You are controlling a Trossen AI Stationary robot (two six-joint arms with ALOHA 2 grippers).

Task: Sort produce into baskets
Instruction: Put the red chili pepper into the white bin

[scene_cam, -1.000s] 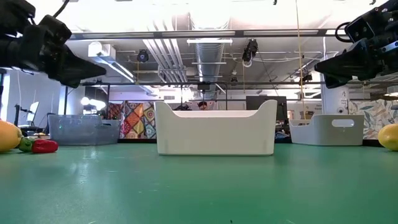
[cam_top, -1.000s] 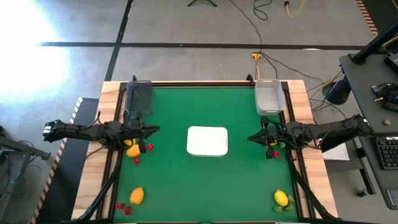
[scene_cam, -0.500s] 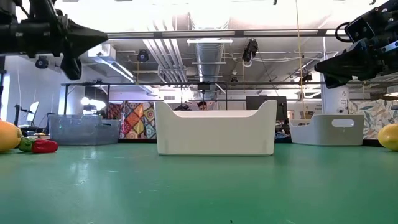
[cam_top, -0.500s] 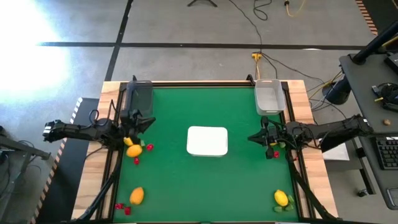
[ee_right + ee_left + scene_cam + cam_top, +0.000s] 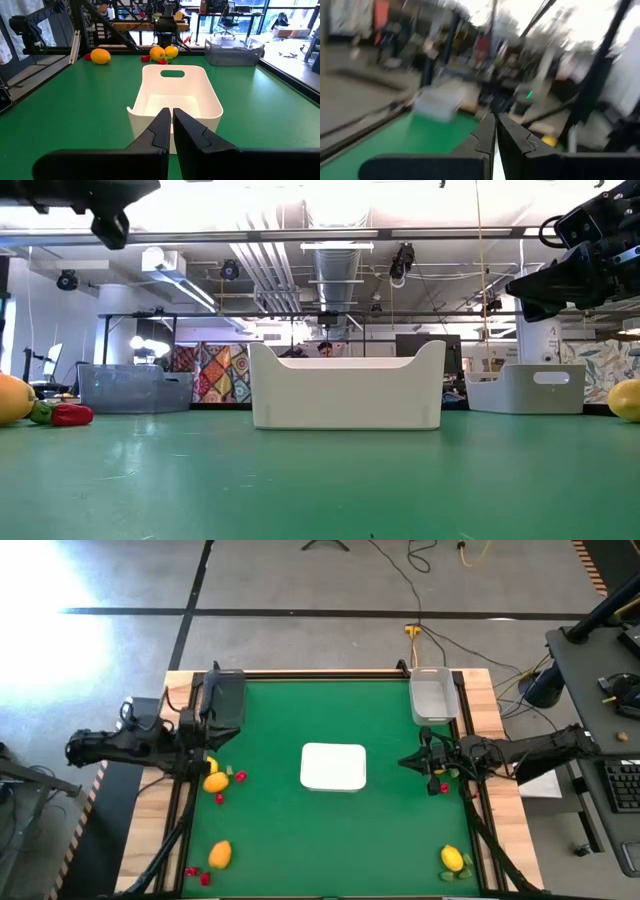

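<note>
1. The left gripper [image 5: 203,732] sits high at the desk's [image 5: 330,830] nine o'clock edge, just beside the dark bin [image 5: 224,697]. Its fingers [image 5: 485,136] are pressed together with nothing between them. Judging from this, no piece is in hand, so the next pick has to begin with opening the jaws and coming down.

2. The nearest target is the cluster at about eight o'clock from the white tray [image 5: 333,766]: an orange citrus [image 5: 215,782] with a small green piece [image 5: 229,772] and red berries [image 5: 240,777] just beside it. I would come straight down on one item, since the neighbours lie close enough to be knocked.

3. The right gripper [image 5: 409,762] waits at three o'clock, jaws closed and empty, aimed at the tray.

4. More produce lies apart: another orange [image 5: 220,855] with red bits at seven o'clock, and a lemon [image 5: 452,859] with a green piece at five o'clock.

5. The clear bin [image 5: 433,696] stands at one o'clock; it and the tray look empty.
</note>
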